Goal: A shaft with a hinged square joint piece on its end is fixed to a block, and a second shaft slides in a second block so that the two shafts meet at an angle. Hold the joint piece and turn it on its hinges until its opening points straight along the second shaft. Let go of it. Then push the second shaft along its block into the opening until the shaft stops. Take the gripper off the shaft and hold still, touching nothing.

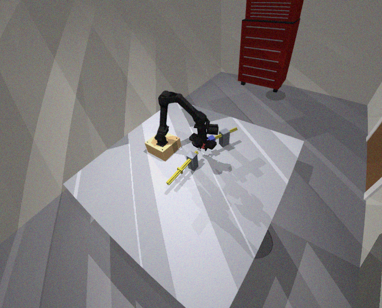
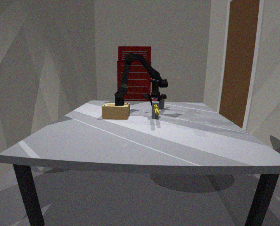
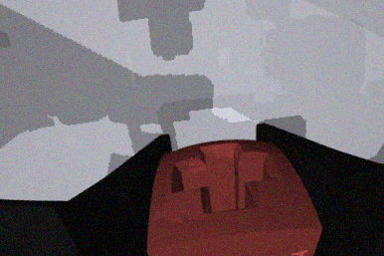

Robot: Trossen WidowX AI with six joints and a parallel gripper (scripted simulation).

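Observation:
My gripper is shut on the red joint piece, with one black finger on each side of it. A blue hinge part sits behind it, on the end of the far yellow shaft, which the far grey block holds. The near yellow shaft with a small crossbar runs through the near grey block. Its tip shows just past that block, short of the red piece. The exact direction of the opening cannot be told.
The arm's wooden base box stands to the left of the blocks on the grey table. A red tool cabinet stands behind the table. Patchy shadows cross the table top.

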